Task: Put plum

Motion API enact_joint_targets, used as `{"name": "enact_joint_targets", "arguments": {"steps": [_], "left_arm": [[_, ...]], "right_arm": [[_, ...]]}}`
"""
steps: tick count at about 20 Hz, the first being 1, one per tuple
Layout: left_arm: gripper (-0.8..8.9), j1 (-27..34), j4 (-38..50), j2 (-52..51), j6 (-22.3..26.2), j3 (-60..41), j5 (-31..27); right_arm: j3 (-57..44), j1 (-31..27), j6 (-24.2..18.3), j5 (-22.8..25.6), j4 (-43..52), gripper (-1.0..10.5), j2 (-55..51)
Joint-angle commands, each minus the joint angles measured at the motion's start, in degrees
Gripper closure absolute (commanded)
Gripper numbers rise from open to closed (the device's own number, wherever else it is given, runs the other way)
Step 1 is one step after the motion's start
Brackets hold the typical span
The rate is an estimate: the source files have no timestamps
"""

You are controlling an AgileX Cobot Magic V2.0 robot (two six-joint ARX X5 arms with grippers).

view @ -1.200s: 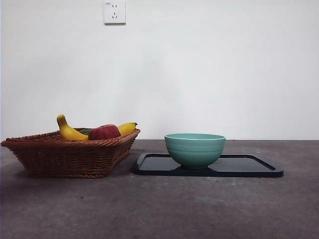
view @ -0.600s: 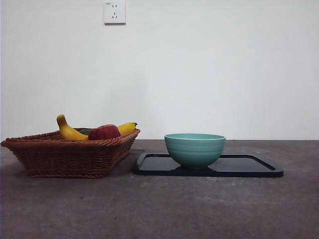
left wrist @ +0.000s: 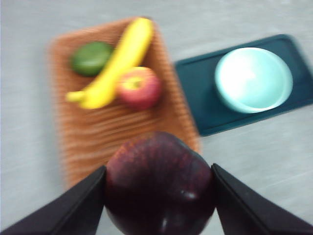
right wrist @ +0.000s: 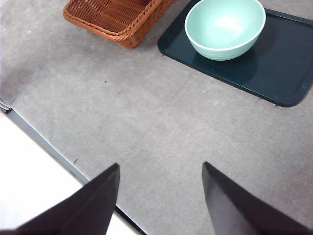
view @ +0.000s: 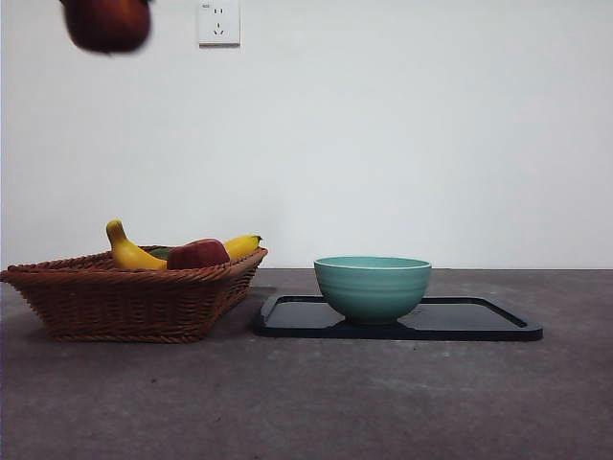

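Observation:
My left gripper (left wrist: 159,196) is shut on the plum (left wrist: 160,186), a glossy dark maroon fruit held high above the wicker basket (left wrist: 83,142). In the front view the plum (view: 107,23) shows blurred at the top left corner, well above the basket (view: 134,292). My right gripper (right wrist: 160,196) hangs open over bare table, away from everything.
The basket holds a banana (left wrist: 117,61), a red apple (left wrist: 139,87) and a green fruit (left wrist: 90,58). To its right a teal bowl (view: 372,286) stands on a dark tray (view: 479,321). A white ledge (right wrist: 34,181) borders the table near the right gripper.
The plum, held in the left gripper, has come into the front view at the top left corner, where nothing showed before. Basket, bowl and tray are unmoved.

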Motion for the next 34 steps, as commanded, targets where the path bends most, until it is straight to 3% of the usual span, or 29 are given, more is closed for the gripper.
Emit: {"name": "enact_joint_targets", "arguments": {"steps": [1,6,10,18,25,26,29,34], "left_arm": [[5.34,3.50,6.45,0.90,1.92,-3.13,2.80],[5.34,13.90,16.50,3.04,4.35,-11.89,11.72],[5.34,17.77,21.55,7.26,9.01,-15.87,12.07],[5.34,18.27,31.36,22.51,11.39,-15.87,13.53],[5.32,18.27,32.61,28.09,12.50,-15.87,14.58],[5.23,18.23,32.65,28.09,12.50,-15.87,15.12],[3.77,18.21,31.89,28.09,12.48,-15.87,15.15],[3.72,18.21,30.25,27.12,12.28,-15.80,15.26]], "right_arm": [[0.28,0.26,-0.50,-0.02,0.52,6.7,0.26],[0.28,0.26,-0.46,0.15,0.57,6.7,0.33],[0.28,0.26,-0.42,0.42,0.74,6.7,0.42],[0.28,0.26,1.40,0.46,0.92,6.7,0.42],[0.28,0.26,1.75,1.64,0.94,6.7,0.42],[0.28,0.26,1.73,1.95,0.94,6.7,0.42],[0.28,0.26,1.73,1.92,0.94,6.7,0.42],[0.31,0.26,1.70,1.90,0.94,6.7,0.42]]}}
